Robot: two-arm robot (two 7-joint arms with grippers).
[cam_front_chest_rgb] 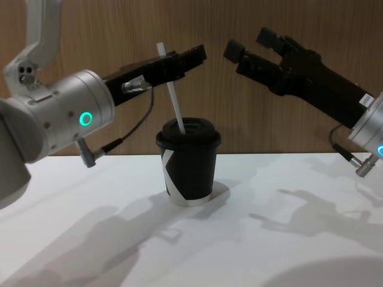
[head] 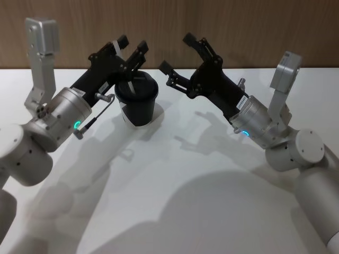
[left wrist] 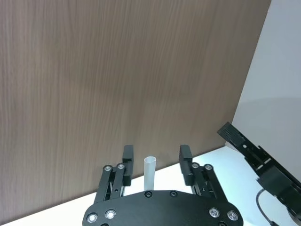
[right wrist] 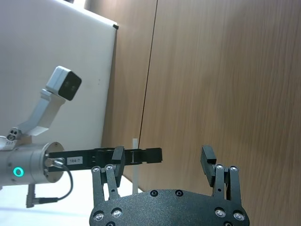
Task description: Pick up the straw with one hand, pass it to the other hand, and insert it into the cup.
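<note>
Wood-grain panelling backs a white desk (cam_front_chest_rgb: 251,251), and on that desk stands the black lidded cup (cam_front_chest_rgb: 188,164), directly below our left hand (cam_front_chest_rgb: 179,63). The straw (cam_front_chest_rgb: 172,89) is already planted in the lid opening, leaning slightly, with its upper end rising between the left hand's fingers (left wrist: 128,155). Seen from the left wrist, those fingers stand parted on either side of the straw with a clear gap on both flanks, so we judge the left hand to be open and holding nothing; the straw appears to be carried by the cup alone. Our right hand (cam_front_chest_rgb: 248,48) hovers well apart, off to the far side of the cup and above it, its fingers spread wide and empty. Insertion looks essentially done, so the risk now lies in backing away. If the left hand pulls off sideways rather than clear of the straw's line, a finger could catch the top end and lever the straw out of the lid, or tip the light cup over. How deep the straw sits we cannot tell.
</note>
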